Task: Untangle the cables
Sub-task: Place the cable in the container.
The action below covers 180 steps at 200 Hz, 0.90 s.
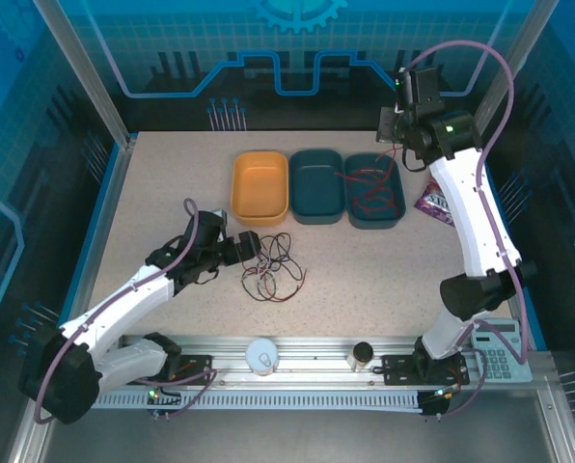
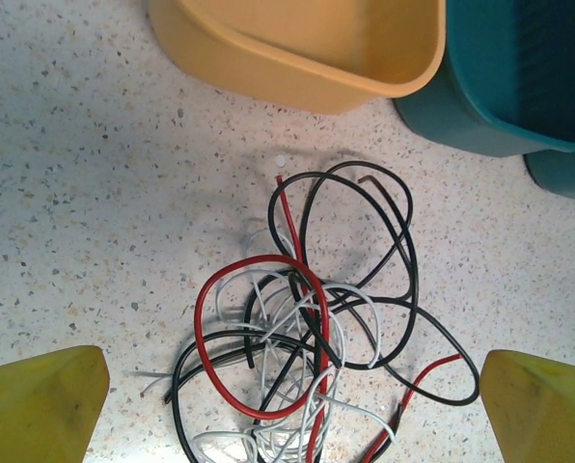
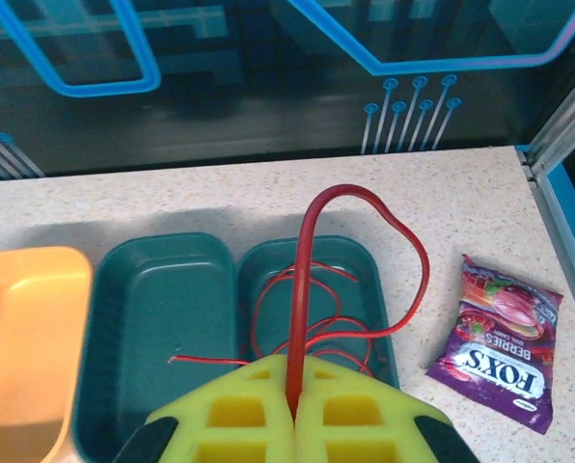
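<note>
A tangle of cables [image 2: 297,357] lies on the speckled table [image 1: 365,265]: a red cable [image 2: 210,289], a black cable [image 2: 408,241] and a white-grey cable [image 2: 268,434], all looped through one another. My left gripper [image 2: 287,415] is open just above the tangle's near side, one yellow finger [image 2: 37,405] on each flank. From above, the left gripper [image 1: 249,246] sits at the left edge of the tangle [image 1: 271,267]. My right gripper [image 3: 295,381] is shut on another red cable [image 3: 312,251], whose coils lie in the right teal tray [image 3: 384,318]. From above, the right gripper [image 1: 396,125] hangs over that tray [image 1: 375,220].
An orange tray [image 1: 260,185] and a middle teal tray [image 1: 316,185] stand beside the right teal one at the back. A purple candy packet [image 1: 432,204] lies right of the trays. A calculator [image 1: 500,349] sits at the front right. A white roll [image 1: 261,355] and a dark cylinder [image 1: 362,355] stand on the front rail.
</note>
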{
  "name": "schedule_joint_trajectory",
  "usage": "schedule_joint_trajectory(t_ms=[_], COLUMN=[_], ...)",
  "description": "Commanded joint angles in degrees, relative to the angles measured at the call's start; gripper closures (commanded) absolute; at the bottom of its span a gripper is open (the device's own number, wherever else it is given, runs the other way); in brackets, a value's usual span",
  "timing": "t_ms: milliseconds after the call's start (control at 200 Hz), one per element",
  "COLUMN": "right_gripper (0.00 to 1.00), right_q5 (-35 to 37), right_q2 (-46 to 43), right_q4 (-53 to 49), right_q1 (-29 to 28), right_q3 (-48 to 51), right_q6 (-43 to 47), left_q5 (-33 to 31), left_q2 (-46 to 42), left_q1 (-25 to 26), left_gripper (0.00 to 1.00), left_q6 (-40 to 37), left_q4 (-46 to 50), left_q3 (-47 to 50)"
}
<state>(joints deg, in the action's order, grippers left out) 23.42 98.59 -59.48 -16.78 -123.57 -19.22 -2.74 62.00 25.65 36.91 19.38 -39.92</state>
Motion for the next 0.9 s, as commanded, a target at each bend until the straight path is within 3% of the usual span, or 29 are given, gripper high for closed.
schedule_joint_trajectory(t_ms=[0, 355, 630, 896], right_gripper=[1.00, 1.00, 1.00, 1.00], right_q5=[1.67, 2.50, -2.46, -6.27], right_q2=[2.62, 11.28, 14.36, 21.29], right_q4=[2.95, 2.58, 0.98, -3.02], right_q1=[2.05, 3.72, 2.97, 1.74], right_q3=[0.78, 3.29, 8.72, 6.51], right_q6=[2.30, 5.34, 7.78, 9.87], left_q5=[-1.44, -1.02, -0.43, -0.27], left_q2=[-1.70, -1.11, -0.47, -0.57], left_q1=[-0.43, -0.60, -0.63, -0.69], left_gripper=[0.01, 0.01, 0.01, 0.01], left_q6=[-1.83, -2.72, -2.61, -2.46], left_q4=[2.02, 1.10, 0.49, 0.66], left_q3=[-1.21, -1.27, -1.01, -0.79])
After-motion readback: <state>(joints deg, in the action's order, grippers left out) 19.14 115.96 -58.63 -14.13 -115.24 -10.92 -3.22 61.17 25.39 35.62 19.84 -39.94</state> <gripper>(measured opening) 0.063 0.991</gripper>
